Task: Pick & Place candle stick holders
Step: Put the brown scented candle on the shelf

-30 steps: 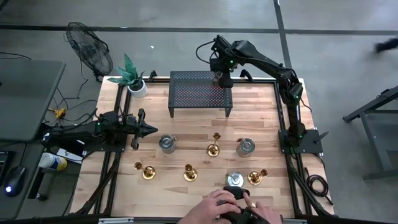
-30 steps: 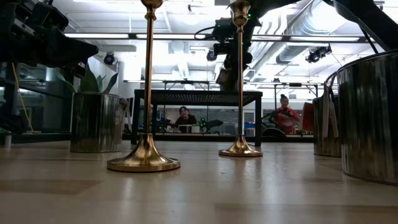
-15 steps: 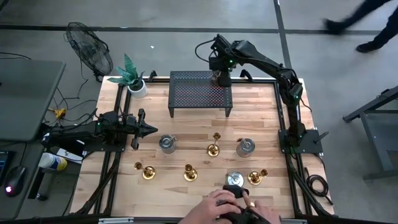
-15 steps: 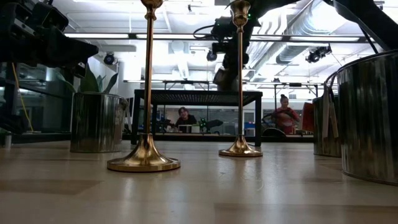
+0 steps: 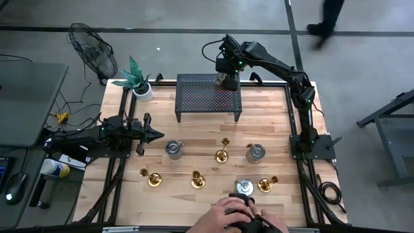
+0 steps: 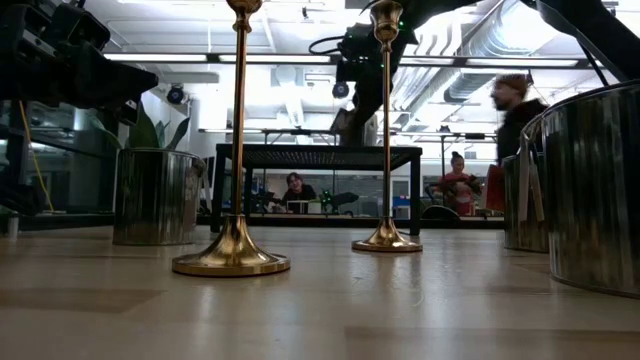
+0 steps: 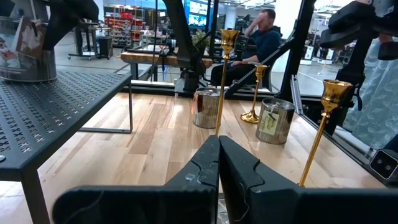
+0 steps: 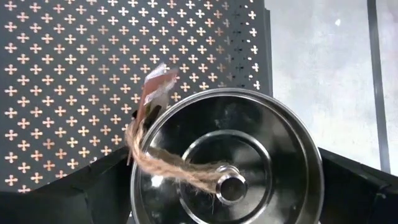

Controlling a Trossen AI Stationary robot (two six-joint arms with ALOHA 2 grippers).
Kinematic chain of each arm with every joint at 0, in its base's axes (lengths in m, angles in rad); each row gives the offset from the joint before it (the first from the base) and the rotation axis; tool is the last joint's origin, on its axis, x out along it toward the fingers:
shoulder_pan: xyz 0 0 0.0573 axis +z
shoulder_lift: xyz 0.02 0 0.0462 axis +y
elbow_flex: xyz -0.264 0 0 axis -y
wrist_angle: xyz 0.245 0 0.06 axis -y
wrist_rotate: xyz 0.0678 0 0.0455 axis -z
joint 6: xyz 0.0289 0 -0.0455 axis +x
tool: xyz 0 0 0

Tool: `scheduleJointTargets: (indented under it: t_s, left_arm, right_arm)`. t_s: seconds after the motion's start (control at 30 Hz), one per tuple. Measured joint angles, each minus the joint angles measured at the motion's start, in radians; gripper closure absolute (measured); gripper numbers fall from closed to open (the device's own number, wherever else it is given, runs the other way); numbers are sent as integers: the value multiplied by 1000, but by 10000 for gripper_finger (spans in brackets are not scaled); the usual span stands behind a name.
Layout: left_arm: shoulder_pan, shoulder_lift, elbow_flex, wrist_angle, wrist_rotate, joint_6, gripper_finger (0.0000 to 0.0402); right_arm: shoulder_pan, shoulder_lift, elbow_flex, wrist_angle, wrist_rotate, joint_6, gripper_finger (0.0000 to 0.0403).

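At the table's near edge, a person's hands (image 5: 242,215) rest by a silver tin (image 5: 244,187), touching or just beside it — cannot tell which. Four candle stick holders stand upright in the near half of the wooden table (image 5: 272,116): one at near left (image 5: 154,178), one near the middle (image 5: 198,180), one at near right (image 5: 266,184) just beside that tin, and a taller one (image 5: 222,153) farther in, between two more silver tins (image 5: 173,149) (image 5: 255,153). In the low view, two tall stems rise from flared bases (image 6: 231,260) (image 6: 386,242).

Left gripper (image 5: 154,135) hovers at the left side, arm stretched level and pointing toward the centre, well apart from every holder; in its wrist view the two dark fingers (image 7: 205,168) are pressed together with nothing between them.

Farther back stands a black perforated rack (image 5: 208,96). Right gripper (image 5: 226,79) reaches over the rack's far right corner, pointing down — its wrist view shows its fingers flanking a silver tin (image 8: 227,155) with a twine-tied tag, grasping it just above the mesh. A potted plant (image 5: 138,81) sits at the far left corner, a fan (image 5: 92,48) on the floor beyond. People show in the room behind (image 6: 516,110).
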Motion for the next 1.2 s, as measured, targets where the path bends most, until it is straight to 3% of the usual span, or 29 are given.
scheduleJointTargets:
  t_s: [1.2]
  left_arm:
    - [0,0,0,0,0,0,401]
  right_arm:
    - [-11,-45,0,-63,46,8,25]
